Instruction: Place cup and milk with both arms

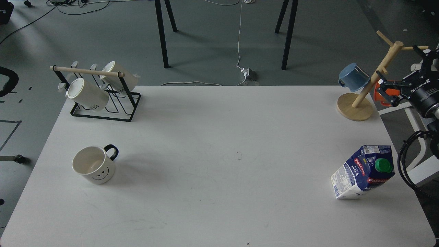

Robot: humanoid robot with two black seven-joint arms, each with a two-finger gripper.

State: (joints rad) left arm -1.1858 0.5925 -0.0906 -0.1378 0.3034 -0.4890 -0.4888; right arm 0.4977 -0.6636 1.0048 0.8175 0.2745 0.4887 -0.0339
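Observation:
The cup [93,164], a white mug with a black handle and a smiley face, stands upright at the front left of the white table [219,137]. The milk [363,172], a blue and white carton with a green cap, stands at the front right. My right gripper [397,65] is open, off the table's far right edge beside the wooden mug tree, well behind the milk and holding nothing. Of my left arm only a dark piece [5,7] shows in the top left corner, far from the cup; its fingers cannot be told apart.
A black wire rack [103,111] with two cream mugs stands at the back left. A wooden mug tree [356,106] at the back right holds a blue cup [353,77] and an orange cup [378,93], partly hidden by my right gripper.

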